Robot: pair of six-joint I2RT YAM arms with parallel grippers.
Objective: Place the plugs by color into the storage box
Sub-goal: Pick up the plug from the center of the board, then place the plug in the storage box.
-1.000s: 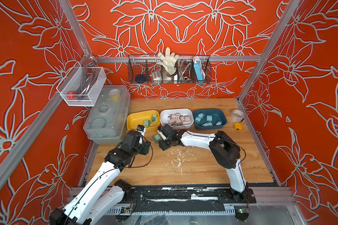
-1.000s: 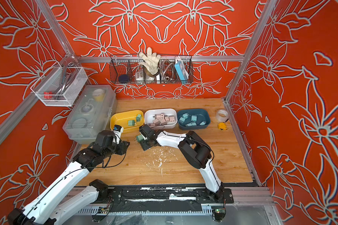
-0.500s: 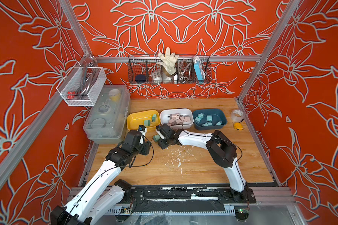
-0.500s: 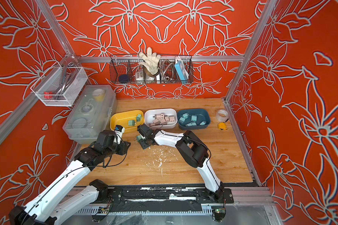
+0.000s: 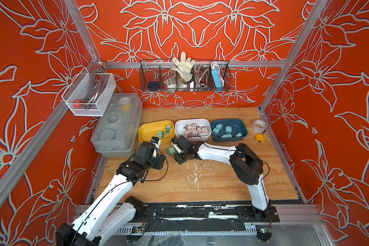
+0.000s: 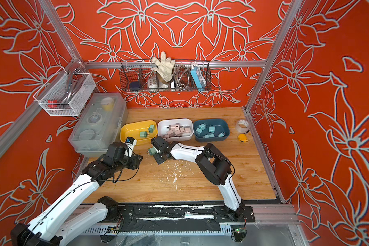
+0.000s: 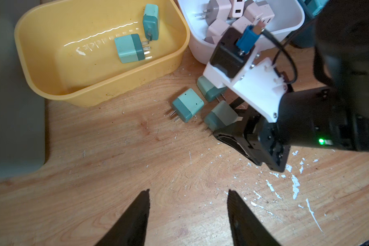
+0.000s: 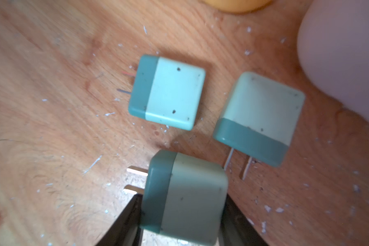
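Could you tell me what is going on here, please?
The robot is sorting plugs by color. The right gripper holds a green plug in its fingers near the yellow bin, which already has two. Two more green plugs lie on the table beside it. The left gripper hovers open, empty. Pink plugs sit in the white bin, teal ones in the dark bin.

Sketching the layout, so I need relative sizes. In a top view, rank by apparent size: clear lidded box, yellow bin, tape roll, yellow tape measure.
1. clear lidded box
2. yellow bin
3. tape roll
4. yellow tape measure, a little smaller than the roll
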